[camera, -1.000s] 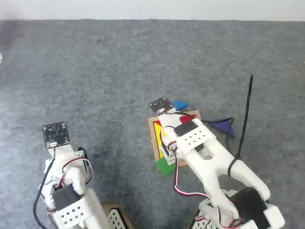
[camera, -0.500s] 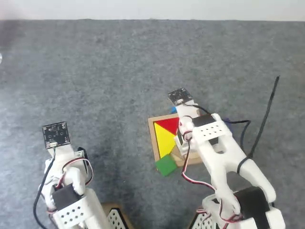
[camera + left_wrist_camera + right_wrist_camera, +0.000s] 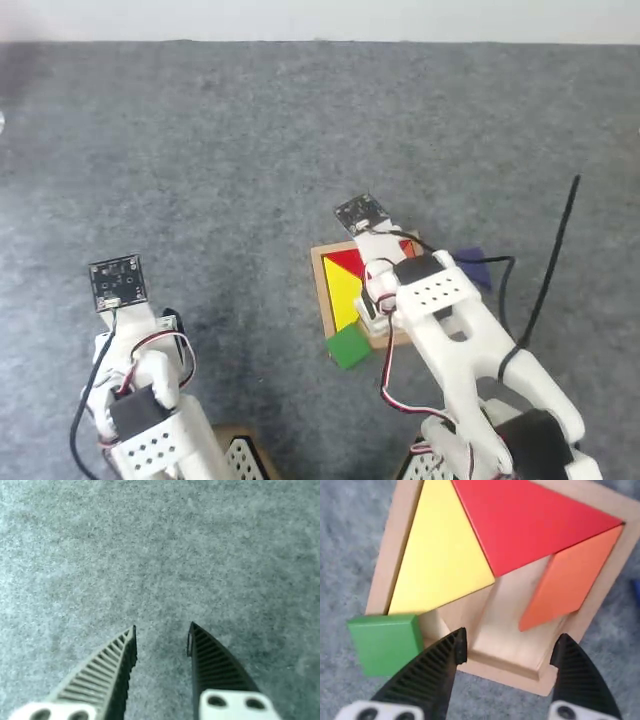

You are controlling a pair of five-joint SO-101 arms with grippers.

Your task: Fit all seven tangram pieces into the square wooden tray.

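Grey felt-like table covering (image 3: 250,130) fills the scene, with a pale strip along its far edge.

Right arm (image 3: 450,330) extends from the near edge over the square wooden tray (image 3: 384,575). The right gripper (image 3: 511,635) hangs above the tray's near rim with its jaws apart and nothing between them.

Left arm (image 3: 140,390) stands at the near left of the table, well apart from the tray. The left gripper (image 3: 162,626) is over bare covering, its jaws apart and empty.

The tray lies right of the table's centre and holds three pieces:
- The red triangle (image 3: 530,520) sits along the far side.
- The yellow triangle (image 3: 440,555) sits along the left side, its edge touching the red one.
- The orange parallelogram (image 3: 565,582) lies against the right rim, touching the red triangle.

Bare wood shows in the recess near the gripper.

Outside the recess, the green square (image 3: 385,642) sits at the tray's near-left corner, touching the rim. A dark blue triangle (image 3: 475,270) lies on the covering just beside the tray's right side.
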